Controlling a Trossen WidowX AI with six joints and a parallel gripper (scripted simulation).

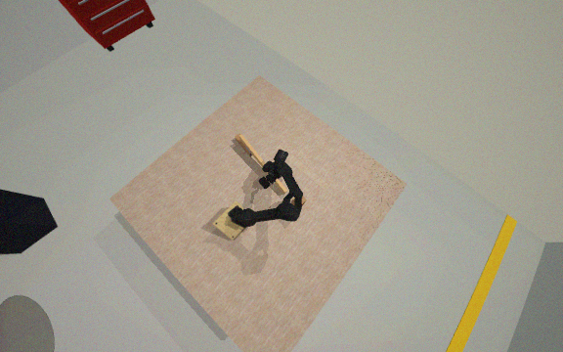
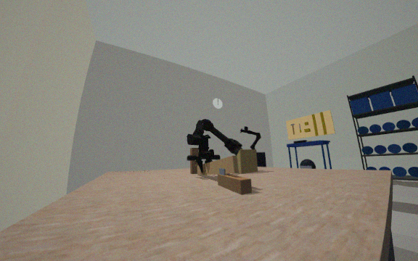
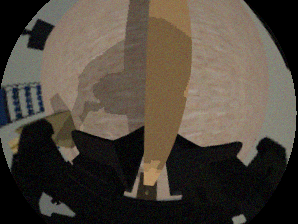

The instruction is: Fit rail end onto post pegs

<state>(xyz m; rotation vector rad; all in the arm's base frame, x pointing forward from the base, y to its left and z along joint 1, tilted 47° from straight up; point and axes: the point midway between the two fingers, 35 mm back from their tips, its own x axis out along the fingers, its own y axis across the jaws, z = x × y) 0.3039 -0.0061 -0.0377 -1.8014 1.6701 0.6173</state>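
End effector astride rail

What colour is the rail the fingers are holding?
Light tan wood. The rail shows best in the wrist view, running up from the fingers.

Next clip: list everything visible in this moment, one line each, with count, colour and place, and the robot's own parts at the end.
rail: 1, light wood, slanting across mid-table, held near its near end
post: 1, brown wood, upright behind the pincer; pegs not discernible
footboard block: 1, brown wood, low, nearer the exterior camera
table: 1, pinkish wood grain
base plate: 1, pale wood, under the arm's base
tool chest: 1, red, floor, top-left
floor stripe: 1, yellow, right
shelf rack: 1, black and blue, right wall
small table: 1, blue, back wall
wall clock: 1, white
arm: 1, black
pincer: 1, black, shut on the rail
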